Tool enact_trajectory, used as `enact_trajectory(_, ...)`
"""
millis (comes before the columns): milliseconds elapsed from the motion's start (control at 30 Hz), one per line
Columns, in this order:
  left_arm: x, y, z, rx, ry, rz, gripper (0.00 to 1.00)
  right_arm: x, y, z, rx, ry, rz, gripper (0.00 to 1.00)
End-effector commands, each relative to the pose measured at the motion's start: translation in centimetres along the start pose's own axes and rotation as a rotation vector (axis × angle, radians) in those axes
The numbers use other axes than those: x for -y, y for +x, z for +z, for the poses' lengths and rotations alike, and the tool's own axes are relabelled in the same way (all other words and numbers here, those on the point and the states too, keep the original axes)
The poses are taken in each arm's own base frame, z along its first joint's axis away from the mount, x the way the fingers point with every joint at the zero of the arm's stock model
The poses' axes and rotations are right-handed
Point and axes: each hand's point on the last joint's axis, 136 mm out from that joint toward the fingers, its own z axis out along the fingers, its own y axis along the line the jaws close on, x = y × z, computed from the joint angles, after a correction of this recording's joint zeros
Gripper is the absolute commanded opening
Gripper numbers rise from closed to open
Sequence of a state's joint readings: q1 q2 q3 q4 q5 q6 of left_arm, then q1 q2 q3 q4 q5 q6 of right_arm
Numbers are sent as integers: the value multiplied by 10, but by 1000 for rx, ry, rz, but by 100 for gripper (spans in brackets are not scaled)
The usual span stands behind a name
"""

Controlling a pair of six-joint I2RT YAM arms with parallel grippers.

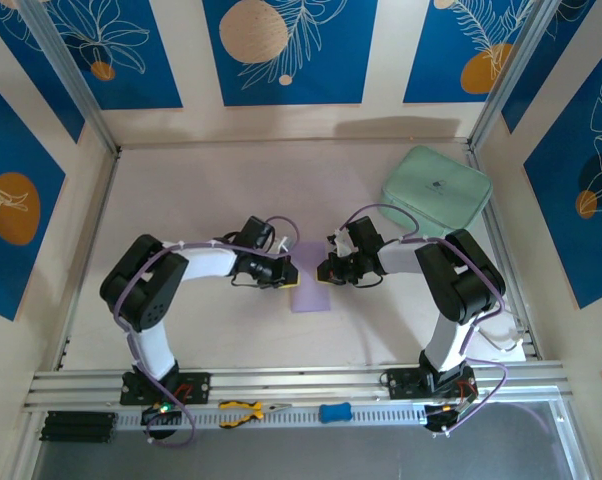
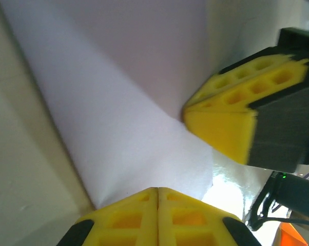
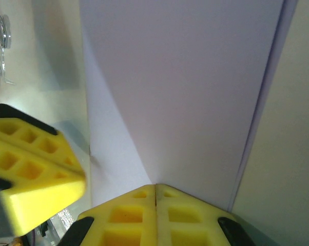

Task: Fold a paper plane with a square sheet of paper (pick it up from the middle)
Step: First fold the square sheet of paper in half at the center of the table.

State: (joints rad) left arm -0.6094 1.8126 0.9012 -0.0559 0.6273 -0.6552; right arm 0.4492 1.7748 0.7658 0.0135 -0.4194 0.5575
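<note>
The lavender sheet of paper [image 1: 310, 285] lies on the table between the two arms, folded into a narrow strip. My left gripper [image 1: 292, 274] is shut, with its tip at the paper's left edge. My right gripper [image 1: 323, 270] is shut at the paper's right edge. In the left wrist view the paper [image 2: 123, 102] shows a diagonal fold, my left gripper [image 2: 158, 189] rests shut on its near edge, and the right gripper's yellow fingers [image 2: 231, 115] press on it from the right. In the right wrist view my shut right gripper [image 3: 155, 185] touches the paper [image 3: 185, 92], with the left fingers [image 3: 29, 164] beside it.
A mint-green rounded case [image 1: 437, 190] lies at the back right of the table. Yellow-handled pliers [image 1: 243, 411] and a blue tool [image 1: 335, 412] sit on the front rail. Aluminium posts and patterned walls enclose the table on three sides.
</note>
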Motion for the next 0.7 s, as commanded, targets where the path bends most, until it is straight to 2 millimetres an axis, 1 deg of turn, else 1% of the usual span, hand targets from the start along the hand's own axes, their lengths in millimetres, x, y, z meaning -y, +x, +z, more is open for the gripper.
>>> enact_trajectory(0,-27,23,10,-62,-59,-26,9,46,40,3,-101,163,111,0)
enact_trajectory(100,-35,31,7,-67,-92,-28,9,47,41,3,-102,166,114,0)
enact_trajectory(167,-33,31,3,-61,-92,-24,9,46,40,3,-99,167,110,0)
enact_trajectory(267,-21,28,-4,-41,-69,-14,9,46,40,3,-100,166,109,0)
enact_trajectory(400,6,25,-15,-12,-10,6,9,46,40,2,-97,167,111,0)
enact_trajectory(533,32,30,-12,-24,84,11,10,46,40,2,-97,169,110,0)
enact_trajectory(600,38,35,-7,-36,116,6,10,47,40,2,-98,169,111,0)
enact_trajectory(667,34,41,-1,-54,109,-2,10,46,40,2,-98,169,111,0)
